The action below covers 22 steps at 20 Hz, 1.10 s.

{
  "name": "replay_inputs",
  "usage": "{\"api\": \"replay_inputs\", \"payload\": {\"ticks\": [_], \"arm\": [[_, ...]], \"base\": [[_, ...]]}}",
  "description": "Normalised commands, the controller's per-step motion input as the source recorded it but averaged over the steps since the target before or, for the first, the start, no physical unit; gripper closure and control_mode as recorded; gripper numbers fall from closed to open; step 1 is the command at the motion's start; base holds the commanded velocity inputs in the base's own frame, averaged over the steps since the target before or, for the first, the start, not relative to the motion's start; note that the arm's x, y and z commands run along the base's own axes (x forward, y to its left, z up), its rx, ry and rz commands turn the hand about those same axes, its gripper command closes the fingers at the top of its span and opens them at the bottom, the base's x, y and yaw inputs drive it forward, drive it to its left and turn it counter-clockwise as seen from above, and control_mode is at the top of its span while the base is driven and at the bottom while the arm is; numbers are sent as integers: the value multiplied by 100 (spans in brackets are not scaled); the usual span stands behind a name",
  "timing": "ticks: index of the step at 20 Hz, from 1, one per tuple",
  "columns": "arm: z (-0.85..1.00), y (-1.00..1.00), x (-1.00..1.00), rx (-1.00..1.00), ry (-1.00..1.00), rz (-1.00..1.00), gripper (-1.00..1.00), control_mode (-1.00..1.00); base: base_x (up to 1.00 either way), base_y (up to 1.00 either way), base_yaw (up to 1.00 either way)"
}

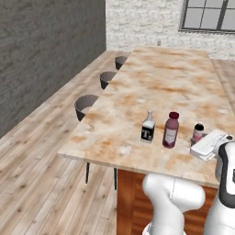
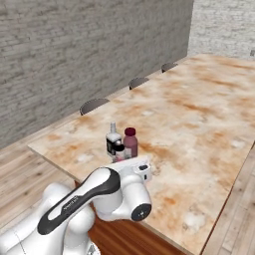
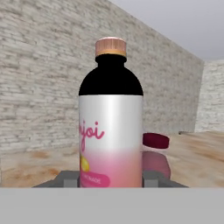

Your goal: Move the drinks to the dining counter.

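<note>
Gripper [image 3: 111, 177] clamped on upright pink bottle [image 3: 111, 127], low over bench [image 1: 156, 87], just beside maroon bottle [image 1: 170, 130].

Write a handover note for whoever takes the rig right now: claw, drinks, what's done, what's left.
Claw: shut on the small pink bottle, low at the near edge of the dining counter.
Drinks: maroon bottle and black T bottle stand upright on the counter, side by side, just left of the held one.
Done: those two delivered.
Left: release the pink bottle, back off, fetch any drink elsewhere.
</note>
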Motion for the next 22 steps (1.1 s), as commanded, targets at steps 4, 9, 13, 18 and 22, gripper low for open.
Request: {"api": "replay_inputs", "payload": {"ticks": [4, 9, 13, 18, 22], "arm": [[0, -41, 1, 0, 0, 0, 100, -100], [-7, -16, 13, 0, 0, 0, 100, -100], [-20, -1, 20, 0, 0, 0, 100, -100], [-34, 0, 10, 0, -1, 0, 100, -100], [-28, 0, 19, 0, -1, 0, 100, -100]], "base": [[0, 0, 0], [0, 0, 0], [0, 0, 0], [0, 0, 0], [0, 0, 0]]}}
